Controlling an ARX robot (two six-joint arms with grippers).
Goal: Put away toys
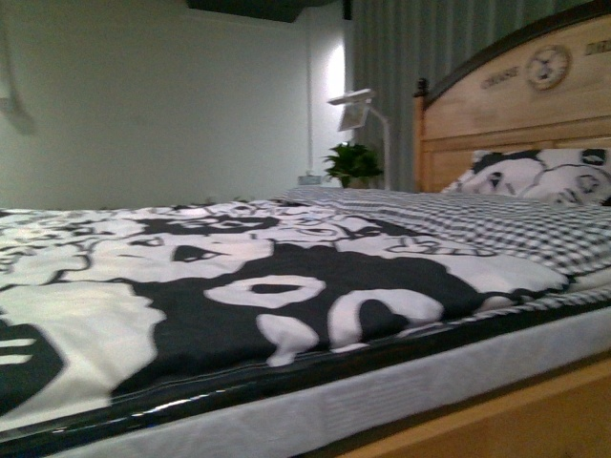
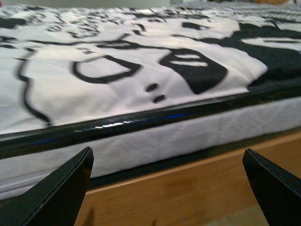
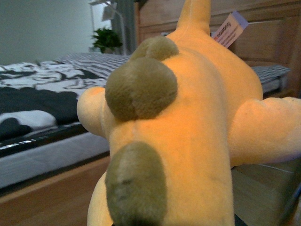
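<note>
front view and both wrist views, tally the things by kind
plush toy: 1
pillow: 1
potted plant: 1
lamp: 1
bed: 1
total: 5

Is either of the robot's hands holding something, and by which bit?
Left gripper: open, empty. An orange plush toy fills the right wrist view, but no grip shows, so it cannot be told.

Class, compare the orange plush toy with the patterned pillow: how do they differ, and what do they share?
Colour: the plush toy is orange-yellow with olive patches; the pillow is black-and-white. Place: the pillow lies on the bed against the headboard; the plush toy is off the bed, beside it. Both look soft.
</note>
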